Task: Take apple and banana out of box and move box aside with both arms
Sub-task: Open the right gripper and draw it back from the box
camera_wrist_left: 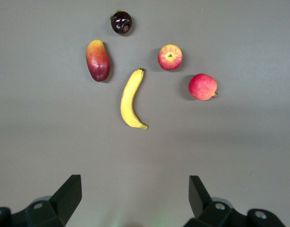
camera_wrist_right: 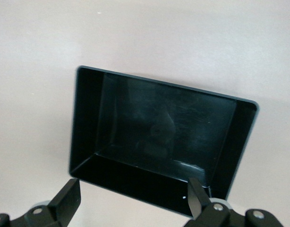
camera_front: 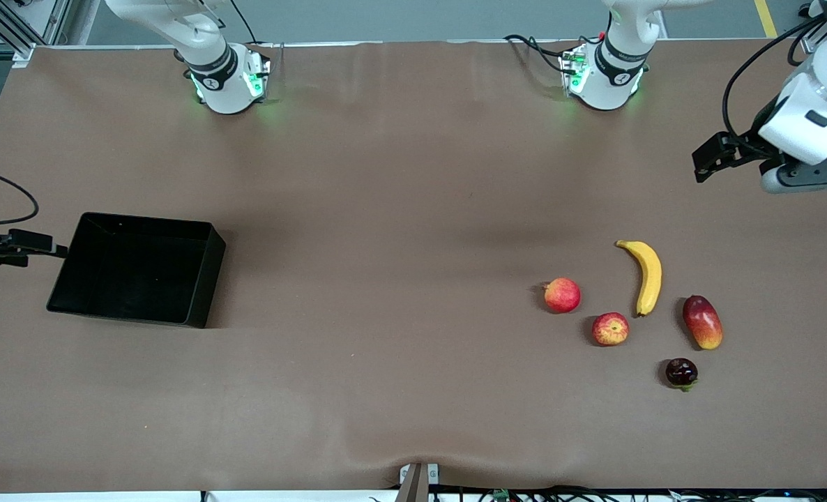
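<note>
The black box [camera_front: 208, 282] stands open-topped and holds nothing, at the right arm's end of the table. My right gripper [camera_front: 26, 249] is open high above the box's end, not touching the box [camera_wrist_right: 164, 84]. The yellow banana [camera_front: 647, 275] and the small apple [camera_front: 610, 329] lie toward the left arm's end. My left gripper [camera_front: 708, 159] hangs open over bare table there, away from the fruits. In the left wrist view the banana [camera_wrist_left: 131, 99] and apple [camera_wrist_left: 170, 57] lie well ahead of the left gripper [camera_wrist_left: 135, 189].
A redder round fruit with a nub [camera_front: 562, 295] lies beside the apple. An oblong red-and-yellow fruit [camera_front: 703, 322] lies beside the banana. A small dark fruit [camera_front: 681, 372] lies nearest the front camera. Brown cloth covers the table between box and fruits.
</note>
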`<state>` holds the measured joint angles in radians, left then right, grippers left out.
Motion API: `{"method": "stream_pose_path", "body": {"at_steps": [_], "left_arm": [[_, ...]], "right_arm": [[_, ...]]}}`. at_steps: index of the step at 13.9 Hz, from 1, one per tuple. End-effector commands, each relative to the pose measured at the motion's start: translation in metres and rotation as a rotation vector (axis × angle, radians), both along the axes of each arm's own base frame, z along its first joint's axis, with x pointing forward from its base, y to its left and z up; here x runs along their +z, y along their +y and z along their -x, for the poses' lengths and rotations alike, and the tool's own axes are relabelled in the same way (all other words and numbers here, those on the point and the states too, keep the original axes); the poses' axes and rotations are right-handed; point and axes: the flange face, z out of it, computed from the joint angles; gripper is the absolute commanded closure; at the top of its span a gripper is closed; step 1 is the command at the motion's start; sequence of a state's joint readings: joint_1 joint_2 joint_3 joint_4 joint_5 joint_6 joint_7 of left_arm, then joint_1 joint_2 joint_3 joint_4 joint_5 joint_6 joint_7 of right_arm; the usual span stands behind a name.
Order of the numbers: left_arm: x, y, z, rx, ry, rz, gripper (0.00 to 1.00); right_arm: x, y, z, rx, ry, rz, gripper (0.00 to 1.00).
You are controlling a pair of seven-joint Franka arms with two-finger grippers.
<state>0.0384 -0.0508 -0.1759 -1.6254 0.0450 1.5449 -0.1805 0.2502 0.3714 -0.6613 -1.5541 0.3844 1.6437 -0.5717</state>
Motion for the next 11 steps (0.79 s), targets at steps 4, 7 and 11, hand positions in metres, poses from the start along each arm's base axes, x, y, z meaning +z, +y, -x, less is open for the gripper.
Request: {"method": "stream_pose_path", "body": {"at_steps": [4,7,11], "left_arm": [[-0.002,0.014,0.004,0.048,0.009,0.032,0.00],[-0.002,0.014,0.005,0.059,0.010,0.031,0.00],[-0.003,0.011,0.003,0.063,0.011,0.033,0.00]], "right_arm": [[0.080,0.076,0.027,-0.049,0.037,0.112,0.00],[0.119,0.114,0.041,-0.081,0.013,0.174,0.00],[0.162,0.128,0.073,-0.169,0.031,0.187,0.00]]}}
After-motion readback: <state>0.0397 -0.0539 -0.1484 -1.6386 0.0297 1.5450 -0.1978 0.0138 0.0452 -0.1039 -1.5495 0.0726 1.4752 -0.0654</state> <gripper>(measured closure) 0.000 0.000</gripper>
